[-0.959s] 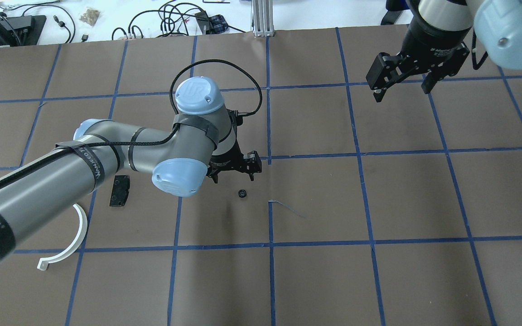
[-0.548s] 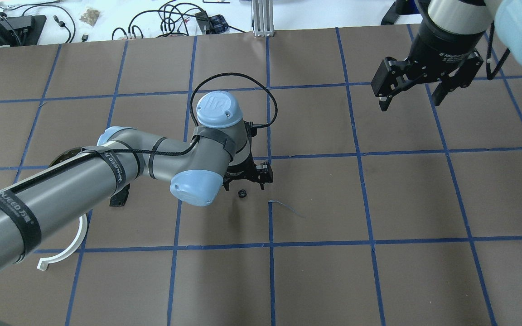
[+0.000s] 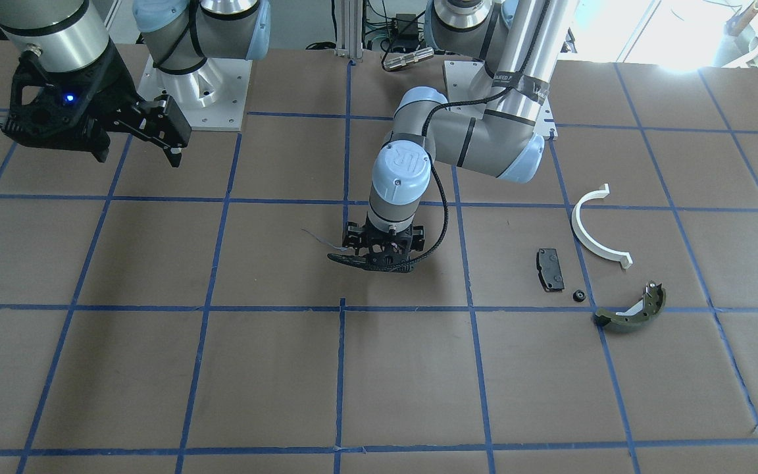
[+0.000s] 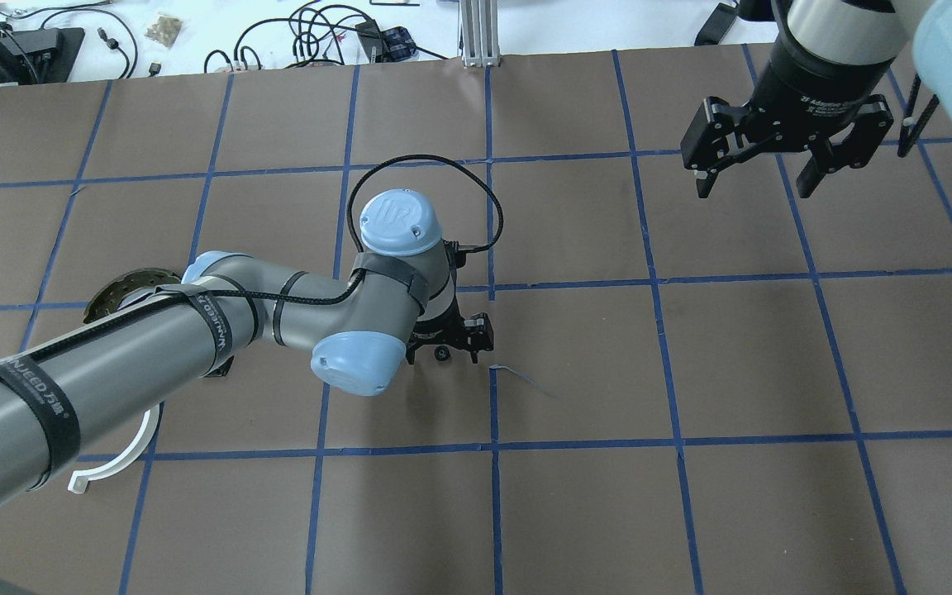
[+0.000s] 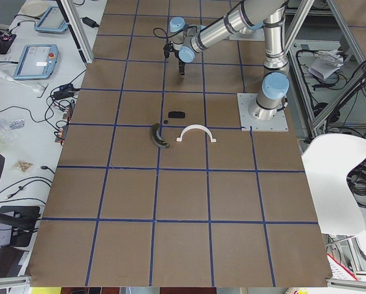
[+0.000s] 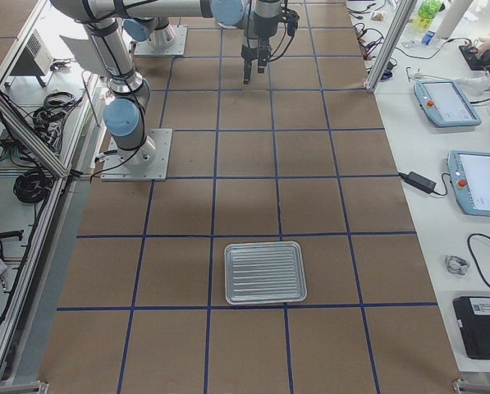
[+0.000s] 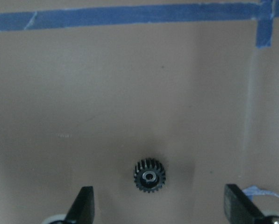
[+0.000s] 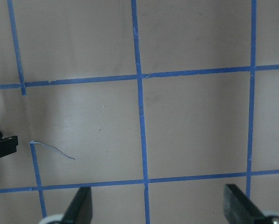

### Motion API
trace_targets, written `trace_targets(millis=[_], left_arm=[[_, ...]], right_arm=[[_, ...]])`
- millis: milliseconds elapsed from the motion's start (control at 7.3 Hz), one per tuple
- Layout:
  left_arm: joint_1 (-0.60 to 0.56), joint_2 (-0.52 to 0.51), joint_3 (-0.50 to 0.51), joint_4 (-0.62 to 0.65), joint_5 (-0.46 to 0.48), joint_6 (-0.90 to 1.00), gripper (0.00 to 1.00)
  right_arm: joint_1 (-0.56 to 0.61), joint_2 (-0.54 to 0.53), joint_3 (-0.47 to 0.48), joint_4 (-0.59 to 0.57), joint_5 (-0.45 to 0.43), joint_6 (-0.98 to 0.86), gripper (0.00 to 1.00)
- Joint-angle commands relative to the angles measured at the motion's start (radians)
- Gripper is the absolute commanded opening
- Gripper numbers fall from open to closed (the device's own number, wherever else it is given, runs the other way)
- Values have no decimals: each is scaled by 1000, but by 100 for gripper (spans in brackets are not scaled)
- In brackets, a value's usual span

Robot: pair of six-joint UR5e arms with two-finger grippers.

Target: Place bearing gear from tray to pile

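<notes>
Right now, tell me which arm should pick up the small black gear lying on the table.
Left. The left gripper hangs open right over the gear, which is centred in its wrist view, and the pile's white half-ring lies on its side. The right gripper hangs open far off.

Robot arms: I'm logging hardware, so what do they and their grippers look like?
Both are silver-grey tubes with pale blue joint caps. The left arm carries a black braided cable under black, white-lettered straps. The left gripper and right gripper are black; the right one bears white lettering.
</notes>
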Motion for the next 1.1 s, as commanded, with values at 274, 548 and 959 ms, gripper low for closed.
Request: trace_targets(millis=[274, 548, 959], left_arm=[[2, -13, -1, 37, 5, 8, 61], [2, -16, 7, 39, 5, -2, 30], [2, -9, 19, 39, 5, 4, 0]], right_arm=[[-7, -2, 0, -50, -3, 2, 100], [-3, -2, 2, -112, -1, 2, 100], [-9, -6, 3, -121, 0, -2, 100]])
